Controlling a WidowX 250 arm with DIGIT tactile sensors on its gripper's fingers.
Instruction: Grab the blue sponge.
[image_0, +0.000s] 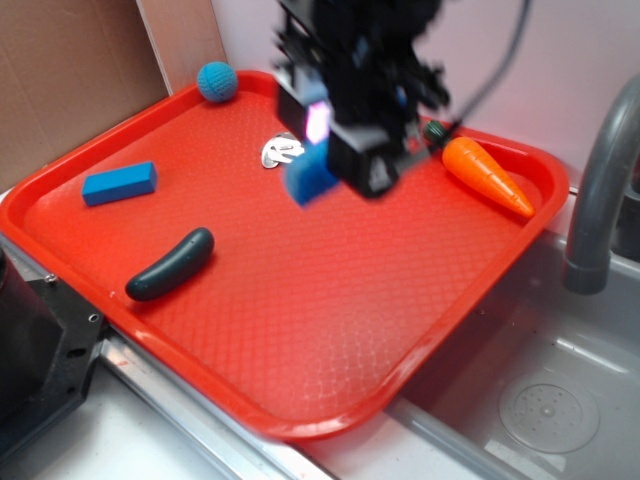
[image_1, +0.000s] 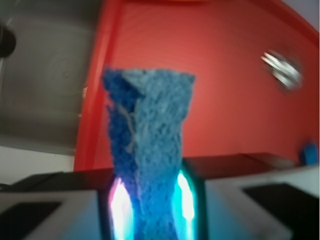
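Observation:
My gripper (image_0: 330, 150) is shut on the blue sponge (image_0: 310, 178) and holds it in the air above the back middle of the red tray (image_0: 330, 330). In the wrist view the porous blue sponge (image_1: 150, 140) stands up between my two glowing pads (image_1: 120, 205), squeezed narrow where they pinch it, with my gripper (image_1: 150, 210) shut on its lower part. The sponge's lower end is hidden between the jaws.
On the tray lie a smooth blue block (image_0: 120, 184) at the left, a dark green cucumber (image_0: 171, 264), a teal knitted ball (image_0: 217, 81) at the back, a small silver piece (image_0: 281, 150) and an orange carrot (image_0: 487, 174). A grey faucet (image_0: 600, 190) and a sink (image_0: 540, 400) are at the right.

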